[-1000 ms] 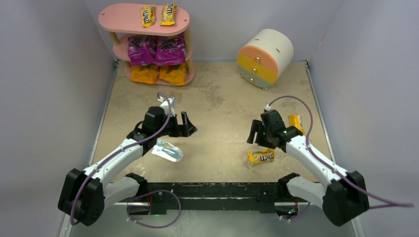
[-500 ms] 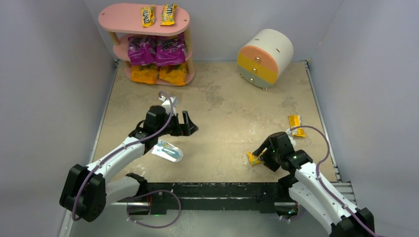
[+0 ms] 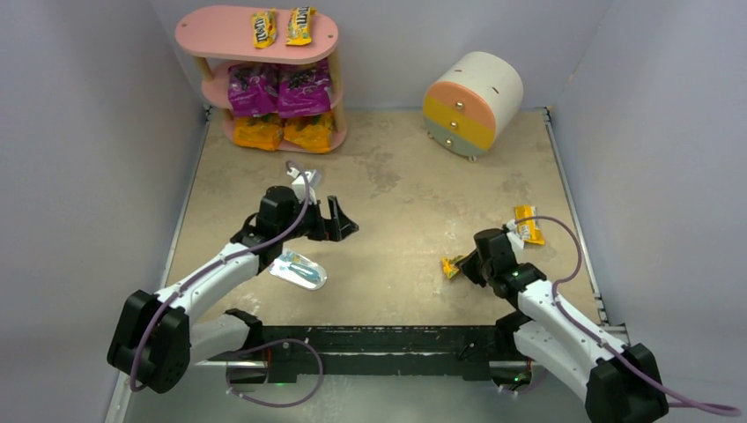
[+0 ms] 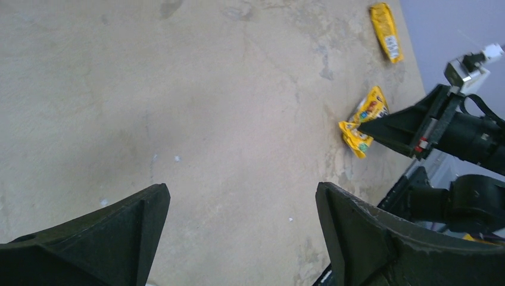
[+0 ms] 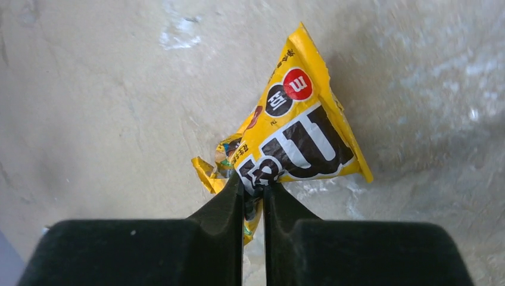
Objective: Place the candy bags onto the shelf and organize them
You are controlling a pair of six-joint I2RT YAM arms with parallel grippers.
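The pink shelf [image 3: 198,35] stands at the back left. Two M&M's packs [image 3: 262,28] lie on its top board, two purple bags [image 3: 254,88] sit on the middle tier and two orange-yellow bags [image 3: 258,132] on the bottom. My right gripper [image 3: 467,263] [image 5: 253,189] is shut on one end of a third yellow M&M's pack [image 5: 298,137] [image 3: 452,266] [image 4: 364,119], which tilts up off the floor. Another M&M's pack [image 3: 527,224] [image 4: 386,24] lies flat near the right wall. My left gripper [image 3: 343,220] [image 4: 241,193] hovers open over bare floor, holding nothing.
A round cream drum cabinet [image 3: 471,101] with orange-yellow drawers stands at the back right. A flat light-blue and white packet [image 3: 298,270] lies under my left arm. Grey walls close in the floor on three sides.
My right arm swung down to the near M&M's pack and its jaws closed on the pack's end, tilting it up. The left arm barely moved.
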